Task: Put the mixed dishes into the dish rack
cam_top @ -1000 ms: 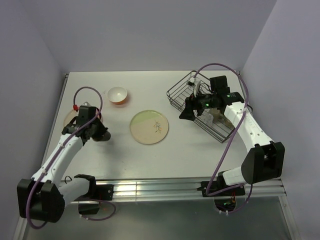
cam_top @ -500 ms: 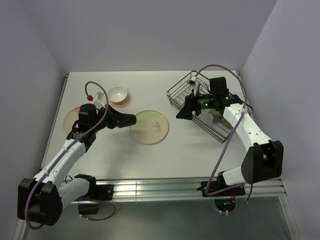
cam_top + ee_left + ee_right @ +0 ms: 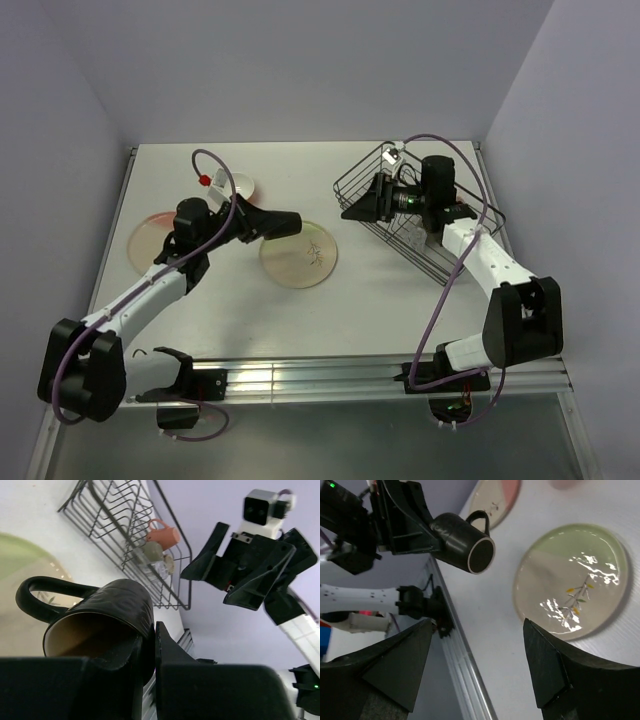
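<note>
My left gripper (image 3: 264, 224) is shut on the rim of the brown cup (image 3: 283, 224) and holds it on its side, in the air over the left edge of the cream-green plate (image 3: 298, 254). The cup fills the left wrist view (image 3: 100, 617) and shows in the right wrist view (image 3: 465, 542). My right gripper (image 3: 358, 207) is open and empty, pointing left in front of the dish rack (image 3: 440, 262). The rack (image 3: 125, 525) holds the pink cup (image 3: 165, 534), the grey-green cup (image 3: 150, 554) and the clear glass (image 3: 161, 570).
The pink-cream plate (image 3: 152, 240) lies at the left. The orange bowl (image 3: 244, 184) sits behind my left arm, partly hidden. The cream-green plate (image 3: 572, 580) lies flat between the two grippers. The table's near edge rail (image 3: 330, 375) runs below.
My left gripper has swung right from beside the pink-cream plate, carrying the brown cup up over the cream-green plate. My right gripper has barely moved, still at the rack's front.
</note>
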`<control>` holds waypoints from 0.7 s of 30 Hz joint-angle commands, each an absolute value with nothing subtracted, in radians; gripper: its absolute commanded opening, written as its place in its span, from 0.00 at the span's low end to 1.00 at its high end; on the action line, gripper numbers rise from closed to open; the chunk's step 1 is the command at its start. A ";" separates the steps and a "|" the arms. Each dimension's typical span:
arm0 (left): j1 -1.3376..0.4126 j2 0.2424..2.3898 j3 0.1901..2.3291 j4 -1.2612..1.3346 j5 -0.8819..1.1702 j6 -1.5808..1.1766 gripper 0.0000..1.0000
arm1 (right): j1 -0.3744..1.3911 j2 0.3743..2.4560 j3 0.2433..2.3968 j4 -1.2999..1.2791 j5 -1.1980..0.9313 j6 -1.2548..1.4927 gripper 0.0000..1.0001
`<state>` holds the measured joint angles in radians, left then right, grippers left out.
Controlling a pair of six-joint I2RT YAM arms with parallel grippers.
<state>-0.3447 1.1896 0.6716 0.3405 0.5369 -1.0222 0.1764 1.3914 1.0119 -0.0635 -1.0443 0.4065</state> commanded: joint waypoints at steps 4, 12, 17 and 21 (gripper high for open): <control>-0.368 1.221 0.742 0.595 0.587 -1.111 0.00 | 0.190 1.413 0.939 0.431 -1.143 0.892 0.83; -0.406 1.296 0.767 0.750 0.618 -1.215 0.00 | 0.270 1.468 0.997 0.338 -1.004 0.942 0.96; -0.426 1.324 0.785 0.808 0.623 -1.252 0.00 | 0.322 1.500 1.052 0.247 -0.942 0.940 0.97; -0.431 1.351 0.793 0.867 0.630 -1.282 0.00 | 0.350 1.505 1.034 0.315 -0.919 1.009 0.97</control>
